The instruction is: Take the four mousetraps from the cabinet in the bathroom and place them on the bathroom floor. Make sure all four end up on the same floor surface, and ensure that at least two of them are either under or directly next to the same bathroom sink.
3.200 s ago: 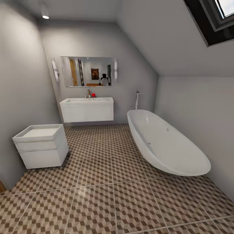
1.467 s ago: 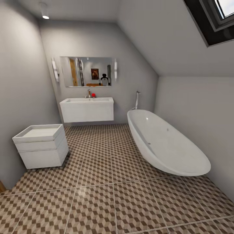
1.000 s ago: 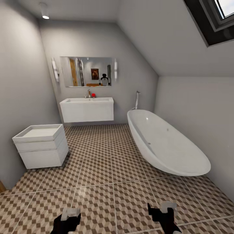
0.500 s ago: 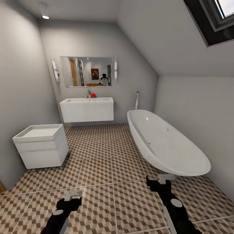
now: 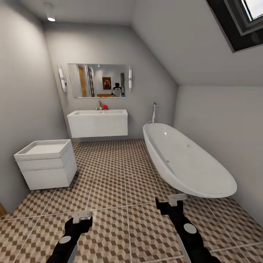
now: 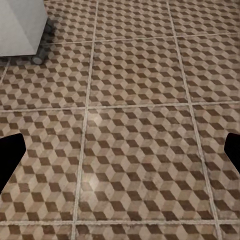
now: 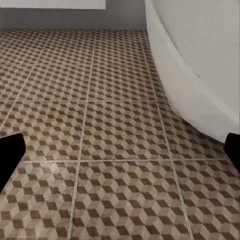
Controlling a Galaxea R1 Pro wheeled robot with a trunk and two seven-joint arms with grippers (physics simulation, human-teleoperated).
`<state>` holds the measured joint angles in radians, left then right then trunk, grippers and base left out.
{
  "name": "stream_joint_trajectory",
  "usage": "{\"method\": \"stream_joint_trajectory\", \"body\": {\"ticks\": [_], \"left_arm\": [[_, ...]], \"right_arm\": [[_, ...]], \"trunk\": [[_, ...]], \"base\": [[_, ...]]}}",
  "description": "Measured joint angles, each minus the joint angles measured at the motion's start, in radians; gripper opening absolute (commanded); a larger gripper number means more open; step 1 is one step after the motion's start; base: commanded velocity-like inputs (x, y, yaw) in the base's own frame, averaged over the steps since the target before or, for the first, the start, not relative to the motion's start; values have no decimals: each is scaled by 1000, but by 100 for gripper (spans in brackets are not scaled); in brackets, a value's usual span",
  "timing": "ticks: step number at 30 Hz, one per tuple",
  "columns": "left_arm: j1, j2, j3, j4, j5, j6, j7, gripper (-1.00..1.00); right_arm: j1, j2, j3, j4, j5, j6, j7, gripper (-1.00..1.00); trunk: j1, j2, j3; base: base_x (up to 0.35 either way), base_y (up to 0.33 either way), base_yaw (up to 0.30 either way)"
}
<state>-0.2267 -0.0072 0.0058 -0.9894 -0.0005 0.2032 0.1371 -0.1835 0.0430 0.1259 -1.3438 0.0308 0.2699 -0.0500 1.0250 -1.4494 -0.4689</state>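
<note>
bathroom floor (image 5: 124,190) | both pincer tips cut off in wrist views

The bathroom floor (image 5: 120,190) is glossy cube-patterned tile with pale grout. The bathtub (image 5: 190,164) looks smooth, glossy white; the walls (image 5: 25,91) are matt grey.

two dark fingertips (image 7: 10,155) wide apart, nothing between them. beyond the fingers, bathroom floor (image 7: 100,130) of brown, beige and white cube tiles with pale grout. white bathtub (image 7: 200,65) curving down past one fingertip. farther ahead, grey wall base (image 7: 125,20).
</note>
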Motion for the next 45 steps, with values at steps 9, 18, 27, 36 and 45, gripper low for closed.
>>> {"method": "stream_joint_trajectory", "body": {"ticks": [9, 18, 27, 36, 45], "left_arm": [[0, -3, -3, -1, 1, 0, 0, 100], [0, -5, -3, 0, 2, 0, 0, 100], [0, -14, -4, 1, 2, 1, 0, 100], [0, -20, -4, 6, 2, 1, 0, 100], [0, -29, -7, 7, -2, 1, -1, 100]], "right_arm": [[0, 1, 9, 0, 1, 3, -1, 100], [0, 1, 9, -2, 1, 3, -2, 100], [0, 1, 9, -2, 1, 3, -2, 100], [0, 1, 9, -1, 1, 3, -2, 100], [0, 2, 9, -1, 3, 3, -3, 100]], "trunk": [[0, 0, 1], [0, 0, 8], [0, 0, 11], [0, 0, 11], [0, 0, 11]], "base": [[0, 0, -38], [0, 0, -196], [0, 0, -73], [0, 0, 136], [0, 0, 256]]}}
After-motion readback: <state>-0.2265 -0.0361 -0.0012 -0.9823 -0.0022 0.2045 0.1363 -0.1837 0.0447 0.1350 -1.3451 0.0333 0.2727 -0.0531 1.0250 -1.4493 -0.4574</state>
